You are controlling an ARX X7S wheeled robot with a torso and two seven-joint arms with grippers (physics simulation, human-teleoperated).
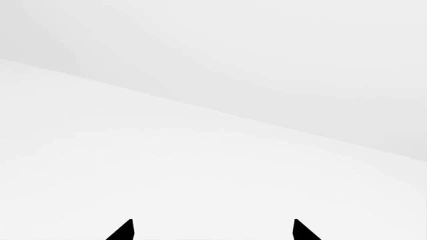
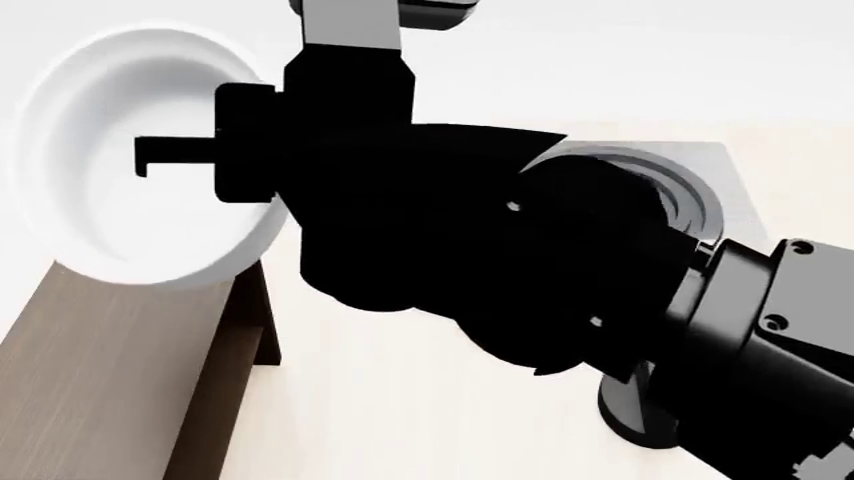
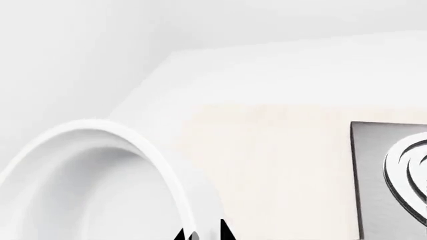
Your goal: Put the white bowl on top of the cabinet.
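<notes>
The white bowl (image 2: pixel 120 200) is tipped on its side with its opening toward the head camera, over the far end of the dark brown cabinet (image 2: pixel 107 380). I cannot tell if it touches the cabinet top. My right gripper (image 2: pixel 147 160) is shut on the bowl's rim, one finger inside the bowl. In the right wrist view the bowl (image 3: pixel 87 185) fills the near side and its rim runs between the gripper's (image 3: pixel 202 232) close-set tips. My left gripper (image 1: pixel 213 227) is open and empty, facing only white surface; it does not show in the head view.
The grey stove plate (image 2: pixel 714 175) with its rings lies on the pale table to the right, partly hidden by my right arm; it also shows in the right wrist view (image 3: pixel 370 175). A dark round part (image 2: pixel 627 410) sits low at right.
</notes>
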